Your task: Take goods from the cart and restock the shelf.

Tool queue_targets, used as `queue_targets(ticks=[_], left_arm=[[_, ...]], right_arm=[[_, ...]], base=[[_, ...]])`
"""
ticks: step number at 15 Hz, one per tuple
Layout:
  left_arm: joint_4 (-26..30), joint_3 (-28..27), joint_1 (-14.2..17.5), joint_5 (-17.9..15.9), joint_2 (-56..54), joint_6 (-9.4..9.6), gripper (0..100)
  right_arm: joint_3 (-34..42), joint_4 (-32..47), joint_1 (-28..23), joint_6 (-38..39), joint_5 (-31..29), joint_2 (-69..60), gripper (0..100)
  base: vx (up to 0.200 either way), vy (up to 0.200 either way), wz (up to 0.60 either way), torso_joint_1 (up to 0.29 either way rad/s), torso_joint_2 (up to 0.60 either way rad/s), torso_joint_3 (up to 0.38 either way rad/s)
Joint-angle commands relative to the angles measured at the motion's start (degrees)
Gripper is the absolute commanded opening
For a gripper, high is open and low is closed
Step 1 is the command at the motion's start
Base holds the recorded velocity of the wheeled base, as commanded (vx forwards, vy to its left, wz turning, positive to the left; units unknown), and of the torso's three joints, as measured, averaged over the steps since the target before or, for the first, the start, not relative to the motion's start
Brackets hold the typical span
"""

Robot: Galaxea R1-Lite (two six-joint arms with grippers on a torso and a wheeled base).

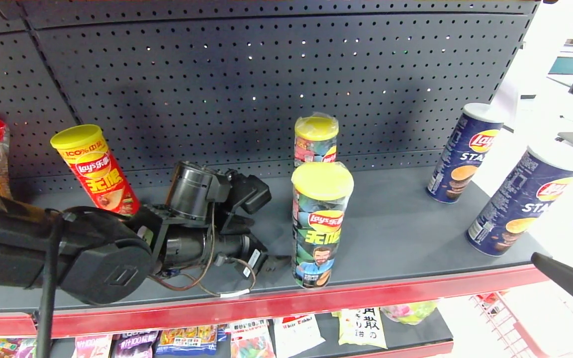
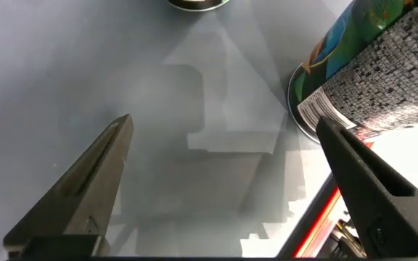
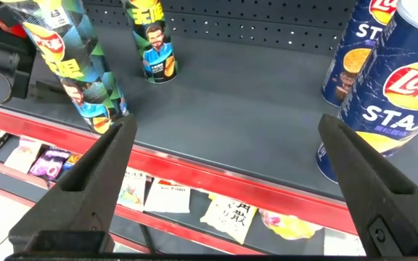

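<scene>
Left tool [image 2: 223, 122] released, low over shelf [image 1: 401, 233], just beside front green chip can [image 1: 319, 228]. Right tool [image 3: 225, 119] released, off shelf front, near blue can [image 1: 520, 199].

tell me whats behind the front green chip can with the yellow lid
A second green can with a yellow lid stands behind the front can, near the pegboard wall. The head view hides its base.

Left gripper [image 2: 225, 120] and right gripper [image 3: 227, 120] gape, seemingly empty.
</scene>
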Motion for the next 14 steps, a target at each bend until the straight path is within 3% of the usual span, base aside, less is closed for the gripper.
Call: queue_targets(ticks=[1,14], left_arm=[[0.0,-0.4,0.0,0.0,0.5,-0.01,100],[-0.3,-0.8,-0.6,0.0,1.2,-0.01,100]], right_arm=[[0.0,0.0,0.0,0.0,0.0,0.2,100],[0.0,1.0,-0.1,0.0,0.0,-0.7,100]], base=[[0.0,0.0,0.0,0.0,0.0,0.0],[0.0,0.0,0.0,0.0,0.0,0.0]])
